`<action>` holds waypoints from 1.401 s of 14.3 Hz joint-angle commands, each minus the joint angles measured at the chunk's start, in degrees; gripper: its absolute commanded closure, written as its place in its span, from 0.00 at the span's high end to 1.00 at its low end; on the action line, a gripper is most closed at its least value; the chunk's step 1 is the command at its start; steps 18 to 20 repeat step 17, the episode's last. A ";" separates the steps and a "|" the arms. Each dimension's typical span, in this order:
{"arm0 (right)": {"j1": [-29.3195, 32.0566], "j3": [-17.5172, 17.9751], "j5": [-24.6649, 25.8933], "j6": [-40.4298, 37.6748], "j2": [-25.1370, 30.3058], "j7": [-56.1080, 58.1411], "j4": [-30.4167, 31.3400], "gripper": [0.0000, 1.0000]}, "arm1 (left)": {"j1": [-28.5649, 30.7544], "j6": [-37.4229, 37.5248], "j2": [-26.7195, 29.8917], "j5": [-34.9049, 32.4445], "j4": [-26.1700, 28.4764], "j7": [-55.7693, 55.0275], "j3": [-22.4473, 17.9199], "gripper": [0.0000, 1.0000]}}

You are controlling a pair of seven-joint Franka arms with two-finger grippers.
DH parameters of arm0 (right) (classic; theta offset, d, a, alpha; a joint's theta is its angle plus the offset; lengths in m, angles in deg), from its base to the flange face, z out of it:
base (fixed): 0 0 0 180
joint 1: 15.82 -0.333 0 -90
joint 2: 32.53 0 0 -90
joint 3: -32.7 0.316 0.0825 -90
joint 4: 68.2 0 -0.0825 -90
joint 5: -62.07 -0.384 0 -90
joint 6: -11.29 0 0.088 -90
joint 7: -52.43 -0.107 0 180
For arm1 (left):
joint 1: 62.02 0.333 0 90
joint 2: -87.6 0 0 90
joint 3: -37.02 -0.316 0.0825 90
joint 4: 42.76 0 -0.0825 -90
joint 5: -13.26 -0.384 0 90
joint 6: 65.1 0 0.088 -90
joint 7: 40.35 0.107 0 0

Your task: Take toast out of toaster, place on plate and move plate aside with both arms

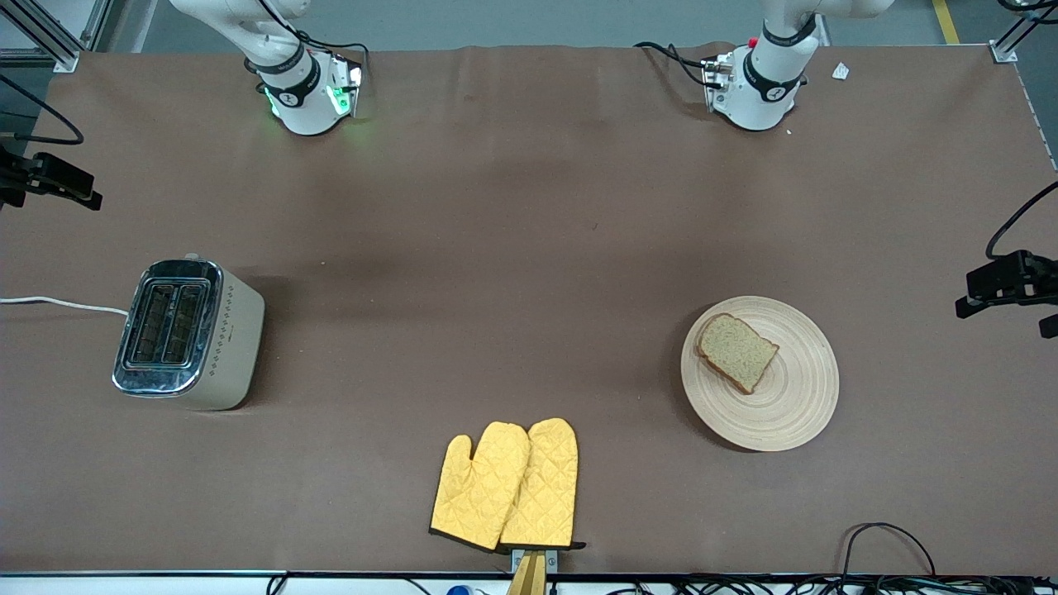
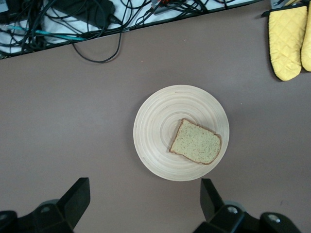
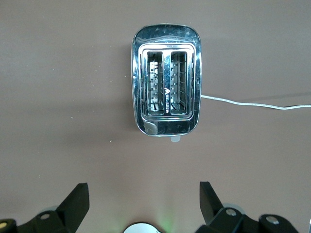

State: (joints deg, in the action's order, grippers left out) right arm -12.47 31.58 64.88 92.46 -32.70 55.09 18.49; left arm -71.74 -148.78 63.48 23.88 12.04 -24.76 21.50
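Observation:
The toast lies flat on the round pale wooden plate toward the left arm's end of the table; both also show in the left wrist view, toast on plate. My left gripper is open and empty, high above the table beside the plate. My right gripper is open and empty, high above the table beside the toaster. Both grippers show at the side edges of the front view, where the arm bases also appear.
The silver toaster with empty slots stands toward the right arm's end, its white cord running off the table edge. Two yellow oven mitts lie near the front edge. Cables lie past that edge.

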 commanded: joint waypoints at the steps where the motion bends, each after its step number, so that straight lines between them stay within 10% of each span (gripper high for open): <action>1: -0.01 0.16 0.09 0.03 1.58 -0.99 1.64 1.00 | 4.36 -0.16 7.39 -5.34 8.27 -7.74 10.06 1.00; 5: -0.10 0.16 0.09 0.03 1.58 -0.99 1.47 1.00 | 4.71 -9.20 19.52 -5.52 28.30 -12.15 12.08 1.00; 10: -0.02 0.24 -0.08 0.30 1.58 -0.99 1.55 1.00 | 7.60 -15.34 27.80 -10.34 39.22 -17.35 17.62 1.00; 20: -1.33 0.07 0.09 0.03 0.53 -2.74 -3.01 1.00 | 7.52 -14.77 26.68 -12.03 36.63 -17.52 19.03 1.00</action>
